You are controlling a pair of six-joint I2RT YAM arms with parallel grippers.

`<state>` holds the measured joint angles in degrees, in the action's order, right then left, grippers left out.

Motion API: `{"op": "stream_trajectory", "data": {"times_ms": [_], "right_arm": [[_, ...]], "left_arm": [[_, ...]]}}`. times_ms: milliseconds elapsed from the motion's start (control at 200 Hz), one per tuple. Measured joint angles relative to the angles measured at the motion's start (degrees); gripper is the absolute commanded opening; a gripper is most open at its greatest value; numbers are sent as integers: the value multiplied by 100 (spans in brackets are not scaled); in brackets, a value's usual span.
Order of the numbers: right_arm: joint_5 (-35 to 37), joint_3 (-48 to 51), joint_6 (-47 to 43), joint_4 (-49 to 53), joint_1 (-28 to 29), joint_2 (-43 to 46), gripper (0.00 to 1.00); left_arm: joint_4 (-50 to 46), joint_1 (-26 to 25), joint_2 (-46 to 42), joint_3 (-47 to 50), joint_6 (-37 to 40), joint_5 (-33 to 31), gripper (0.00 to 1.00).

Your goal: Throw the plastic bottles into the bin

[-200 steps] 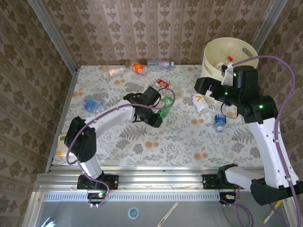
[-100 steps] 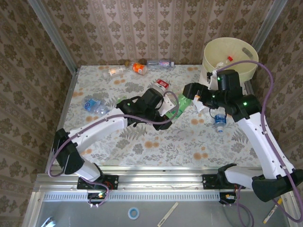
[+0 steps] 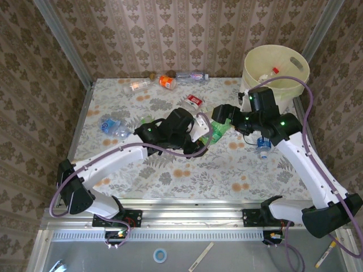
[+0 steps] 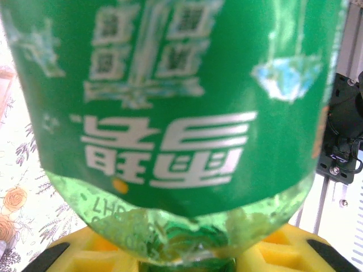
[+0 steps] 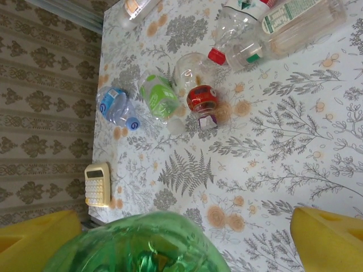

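Note:
My left gripper (image 3: 207,134) is shut on the neck of a green plastic bottle (image 3: 217,127) and holds it above mid-table. In the left wrist view the green bottle (image 4: 176,102) sits between the yellow fingers (image 4: 68,255). My right gripper (image 3: 223,114) is at the bottle's far end. It is open, and the bottle's base (image 5: 139,243) lies between its wide-spread yellow fingers (image 5: 329,235), with a gap on the right side. The cream bin (image 3: 249,71) stands at the back right with bottles inside. Other bottles lie along the back edge (image 3: 190,75) and at the left (image 3: 112,126).
A blue-capped bottle (image 3: 262,144) lies under the right arm. The right wrist view has a red-labelled bottle (image 5: 201,99), a green-labelled one (image 5: 159,96), a blue one (image 5: 116,107) and a cream calculator (image 5: 97,184) near the table's left edge.
The left arm lifted the green bottle and carried it right toward the right arm. The right gripper swung left from beside the bin to the bottle's far end.

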<state>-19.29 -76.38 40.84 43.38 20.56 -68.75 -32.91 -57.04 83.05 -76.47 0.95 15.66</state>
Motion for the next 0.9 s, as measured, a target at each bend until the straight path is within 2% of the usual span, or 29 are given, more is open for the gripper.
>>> {"op": "stream_trajectory", "data": {"times_ms": [95, 230, 430, 495, 535, 585, 665, 740, 810, 900], "right_arm": [[-44, 7, 52, -37, 15, 0, 82], [-101, 7, 153, -98, 42, 0, 60], [-138, 4, 149, -55, 50, -13, 38], [-138, -7, 149, -37, 50, -22, 30], [-140, -22, 151, -26, 50, -26, 28], [-138, -72, 157, 52, 50, -33, 24], [-129, -205, 155, 192, 50, -46, 21], [-52, -428, 118, 341, 50, -63, 16], [87, -745, 13, 522, 50, -101, 13], [387, -1335, -203, 750, 50, -195, 9]], "left_arm": [[2, -7, -2, 2, 37, -4, 27], [22, -33, -2, 31, 44, -50, 27], [48, -42, -2, 66, 66, -79, 30], [48, -42, -2, 68, 72, -92, 40], [55, -44, -2, 68, 96, -109, 53], [81, -42, -2, 68, 111, -160, 74], [155, -33, -11, 76, 85, -234, 90], [348, 26, -98, 192, -4, -238, 99], [568, 186, -297, 413, -208, -153, 100], [1012, 651, -693, 802, -623, 101, 100]]}}
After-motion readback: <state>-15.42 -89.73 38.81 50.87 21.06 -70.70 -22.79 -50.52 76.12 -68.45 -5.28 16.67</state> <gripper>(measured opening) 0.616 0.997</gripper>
